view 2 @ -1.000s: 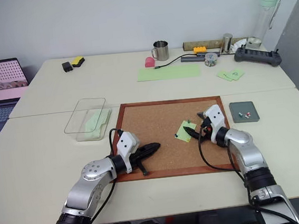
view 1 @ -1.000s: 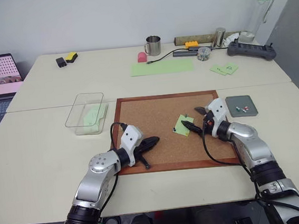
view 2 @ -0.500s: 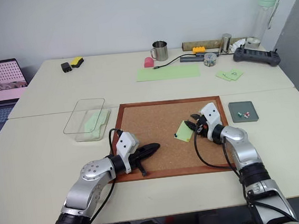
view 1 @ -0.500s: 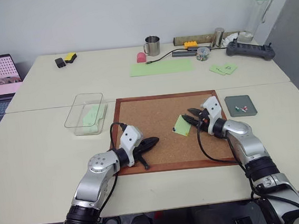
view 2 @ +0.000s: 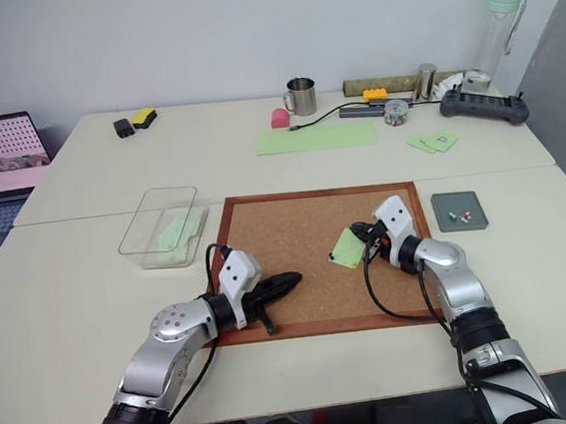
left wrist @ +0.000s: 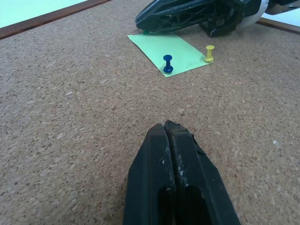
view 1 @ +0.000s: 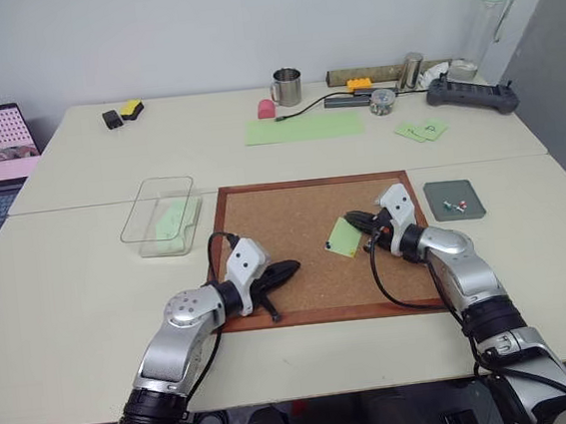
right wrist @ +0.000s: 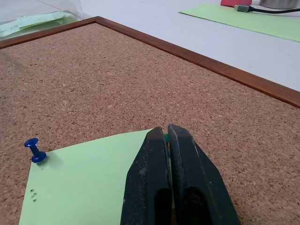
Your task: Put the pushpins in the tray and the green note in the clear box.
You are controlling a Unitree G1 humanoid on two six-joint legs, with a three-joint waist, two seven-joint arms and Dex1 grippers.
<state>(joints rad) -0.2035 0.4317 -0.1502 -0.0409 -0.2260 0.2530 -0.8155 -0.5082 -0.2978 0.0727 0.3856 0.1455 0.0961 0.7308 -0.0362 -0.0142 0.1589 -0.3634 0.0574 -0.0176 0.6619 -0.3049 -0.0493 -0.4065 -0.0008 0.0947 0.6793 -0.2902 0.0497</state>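
Pins on the note: you see two upright, one blue pushpin and one yellow pushpin.
Green note: one, flat on the cork board.
Right gripper: clamped on a green pin head at the note's corner.
Left gripper: fingers together, empty, on the cork.
Tray: right of the board, about three pins inside.
Clear box: one, left of the board.

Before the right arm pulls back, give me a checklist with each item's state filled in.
1. Right gripper shut on green pushpin: ok, a green sliver shows between the fingers.
2. Green note free to lift: not ok, blue pushpin and yellow pushpin stand in it.
3. Tray unobstructed: ok.
4. Left gripper shut, apart from the note: ok.
5. Clear box open on top: ok.
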